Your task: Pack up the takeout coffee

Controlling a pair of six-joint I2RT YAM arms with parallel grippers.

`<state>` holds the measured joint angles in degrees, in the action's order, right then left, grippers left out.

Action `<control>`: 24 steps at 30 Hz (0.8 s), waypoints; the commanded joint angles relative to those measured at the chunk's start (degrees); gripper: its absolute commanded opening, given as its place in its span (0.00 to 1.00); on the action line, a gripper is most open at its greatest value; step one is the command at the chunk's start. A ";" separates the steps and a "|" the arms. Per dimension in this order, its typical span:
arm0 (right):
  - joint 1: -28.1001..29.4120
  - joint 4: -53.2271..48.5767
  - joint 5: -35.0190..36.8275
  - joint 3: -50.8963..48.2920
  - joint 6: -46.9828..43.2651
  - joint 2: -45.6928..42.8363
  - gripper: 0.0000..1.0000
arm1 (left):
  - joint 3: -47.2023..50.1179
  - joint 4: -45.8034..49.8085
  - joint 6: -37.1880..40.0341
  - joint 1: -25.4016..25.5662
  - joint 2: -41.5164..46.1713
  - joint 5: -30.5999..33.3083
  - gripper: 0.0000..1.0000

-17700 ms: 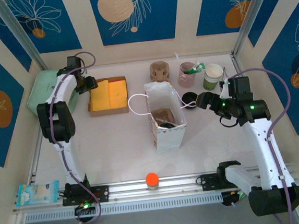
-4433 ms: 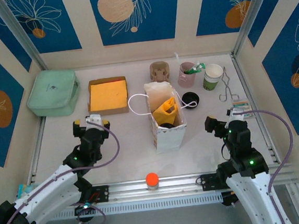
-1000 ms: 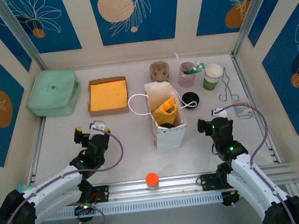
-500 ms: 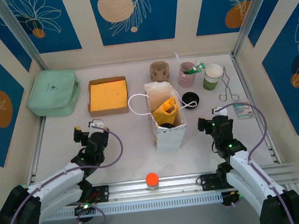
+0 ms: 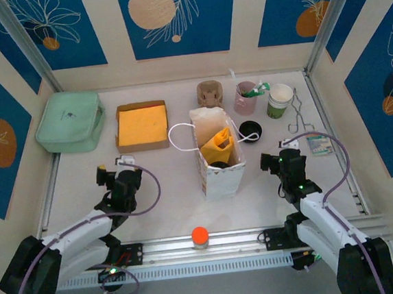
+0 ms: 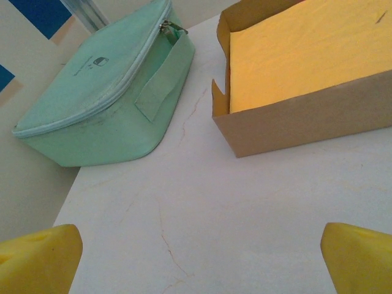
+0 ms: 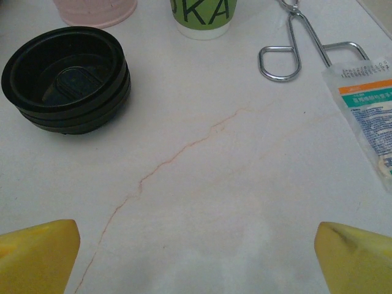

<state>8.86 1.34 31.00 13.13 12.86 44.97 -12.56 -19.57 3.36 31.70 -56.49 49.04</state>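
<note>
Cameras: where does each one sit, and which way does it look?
Top external: above and behind the arms, looking down on the table; both arms show, left gripper and right gripper open.
Left wrist: on the left arm, low, facing case and box; yellow fingertips at bottom corners.
Right wrist: on the right arm, low, facing lids, cup, tongs; yellow fingertips too.
Shared: top and left wrist, case and box; top and right wrist, lids and tongs.
</note>
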 commanded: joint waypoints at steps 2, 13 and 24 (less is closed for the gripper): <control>-0.71 3.27 -1.07 2.84 -0.15 2.17 0.99 | -1.87 -4.80 -0.26 -1.44 -2.32 -1.51 1.00; -1.82 7.21 -1.92 4.27 -0.66 7.73 0.99 | -5.85 -4.77 -0.63 -3.03 -9.73 -1.88 1.00; -3.39 8.90 -3.30 5.48 -0.39 11.05 0.99 | -7.04 -6.95 -0.19 -3.97 -12.59 -2.78 1.00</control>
<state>5.91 8.10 28.69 16.64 12.80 55.51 -17.76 -24.45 3.38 28.51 -68.42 46.92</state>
